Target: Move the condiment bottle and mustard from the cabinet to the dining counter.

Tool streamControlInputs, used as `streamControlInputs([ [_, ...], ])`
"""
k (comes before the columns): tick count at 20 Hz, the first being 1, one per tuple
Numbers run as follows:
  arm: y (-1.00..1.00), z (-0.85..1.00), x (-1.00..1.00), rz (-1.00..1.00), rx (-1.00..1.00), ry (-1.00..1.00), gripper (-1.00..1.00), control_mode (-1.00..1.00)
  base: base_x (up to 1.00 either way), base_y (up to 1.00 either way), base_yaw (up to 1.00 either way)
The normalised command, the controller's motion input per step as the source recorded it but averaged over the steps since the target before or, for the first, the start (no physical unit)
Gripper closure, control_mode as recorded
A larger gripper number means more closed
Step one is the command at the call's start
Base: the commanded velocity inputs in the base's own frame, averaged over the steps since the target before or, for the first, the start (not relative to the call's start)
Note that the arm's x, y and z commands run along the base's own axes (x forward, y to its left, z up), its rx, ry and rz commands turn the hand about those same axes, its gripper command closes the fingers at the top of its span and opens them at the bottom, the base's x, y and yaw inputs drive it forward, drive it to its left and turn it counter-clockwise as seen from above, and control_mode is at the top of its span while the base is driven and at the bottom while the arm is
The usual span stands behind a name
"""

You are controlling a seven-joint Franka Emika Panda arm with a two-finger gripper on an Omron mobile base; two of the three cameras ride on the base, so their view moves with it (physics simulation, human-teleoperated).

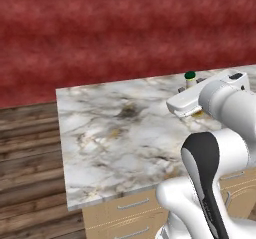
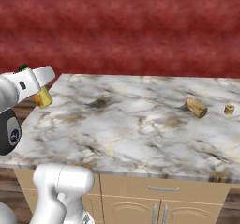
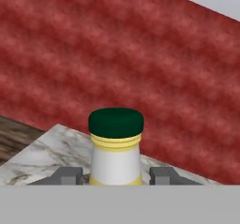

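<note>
1. Over the far left corner of the counter (image 2: 140, 120), as the right base view has it: the pincer (image 3: 116, 175) is clamped on the mustard (image 3: 116, 148), one finger against each side of the bottle's body, green cap up.
2. Bottle held upright, most likely so it can stand on its base once let go. In the right base view its yellow bottom peeks out under the white hand, low over the marble; whether it touches the top yet cannot be told.
3. Grip sits below the cap, on the body, a fair hold for carrying and for a straight set-down.
4. Left base view: the arm hides most of the mustard; just the green cap stands above the hand, toward the counter's right side.
5. Hand view: cap, yellow collar and pale label up close, which neither base view gives, and the fingers pressed to the sides.
6. Right base view, farther right: a tan cup (image 2: 197, 108) lying on its side and a small cork-like piece (image 2: 229, 109) beyond it, well apart from the mustard.
</note>
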Motion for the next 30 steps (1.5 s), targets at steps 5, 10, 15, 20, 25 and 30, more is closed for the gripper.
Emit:
streamControlInputs([
  [5, 0.0, 0.0, 0.0, 0.0, 0.0, 0.0, 1.0, 1.0, 0.38, 0.0, 0.0],
  [10, 0.0, 0.0, 0.0, 0.0, 0.0, 0.0, 1.0, 1.0, 0.33, 0.0, 0.0],
  [15, 0.0, -0.01, 0.0, 0.0, -0.01, 0.01, 1.0, -1.0, 0.09, 0.0, 0.0],
  [20, -0.01, -0.24, 0.27, 0.06, -0.01, 0.1, 1.0, -1.0, 0.0, 0.0, 0.0],
  [25, -0.34, -0.54, 0.73, 0.36, 0.0, 0.23, 1.0, -1.0, 0.0, 0.0, 0.0],
  [30, -0.56, -0.48, 0.63, 0.44, 0.01, 0.1, 1.0, -1.0, 0.0, 0.0, 0.0],
])
